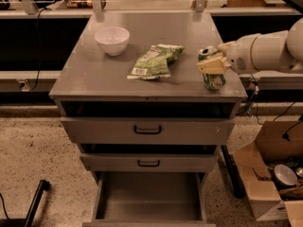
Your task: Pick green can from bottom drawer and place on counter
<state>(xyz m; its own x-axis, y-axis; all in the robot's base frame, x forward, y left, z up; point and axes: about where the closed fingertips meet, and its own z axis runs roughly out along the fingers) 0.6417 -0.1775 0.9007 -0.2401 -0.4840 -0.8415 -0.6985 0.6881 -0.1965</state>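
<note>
The green can (214, 79) is upright at the right front of the counter (109, 74), its silver top showing. My gripper (213, 60) reaches in from the right and is shut on the can's upper half, with a cream finger (211, 65) across its front. I cannot tell whether the can's base touches the counter or hangs just above it. The bottom drawer (149, 200) is pulled open below and its grey inside shows nothing in it.
A white bowl (112, 39) stands at the counter's back left. A crinkled green snack bag (154, 60) lies mid-counter, left of the can. Two upper drawers (147, 129) are slightly ajar. Cardboard boxes (265, 174) sit on the floor at the right.
</note>
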